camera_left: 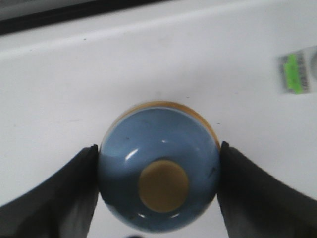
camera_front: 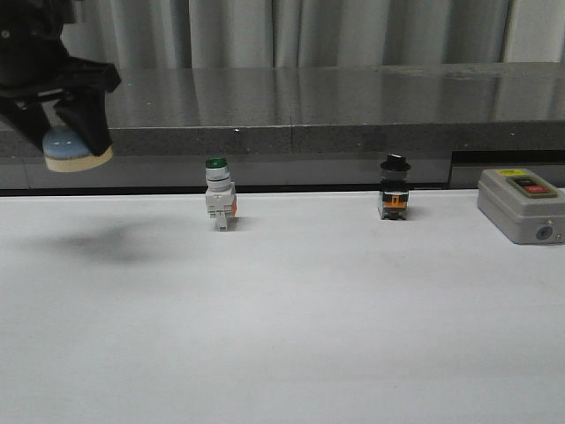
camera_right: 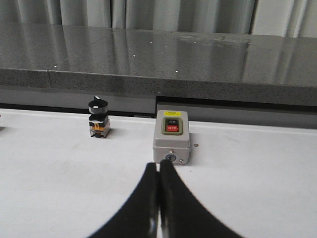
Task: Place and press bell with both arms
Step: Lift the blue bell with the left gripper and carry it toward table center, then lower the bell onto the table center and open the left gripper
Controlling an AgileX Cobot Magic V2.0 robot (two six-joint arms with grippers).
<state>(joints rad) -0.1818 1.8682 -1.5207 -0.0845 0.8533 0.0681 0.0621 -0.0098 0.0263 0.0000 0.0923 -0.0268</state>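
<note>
The light-blue bell (camera_front: 74, 150) with its cream base hangs in the air at the far left of the front view, well above the white table (camera_front: 291, 327). My left gripper (camera_front: 66, 141) is shut on it. In the left wrist view the bell (camera_left: 158, 166) fills the space between the two dark fingers (camera_left: 64, 193), each pressed against one side of the dome, the cream button facing the camera. My right gripper (camera_right: 159, 166) is shut with nothing between its fingers, low over the table, in front of a grey switch box (camera_right: 171, 142). The right arm does not show in the front view.
A green-capped white push-button switch (camera_front: 219, 195) and a black-capped switch (camera_front: 394, 188) stand near the table's back edge. The grey ON/OFF switch box (camera_front: 521, 204) sits at the back right. A dark stone ledge (camera_front: 335, 115) runs behind the table.
</note>
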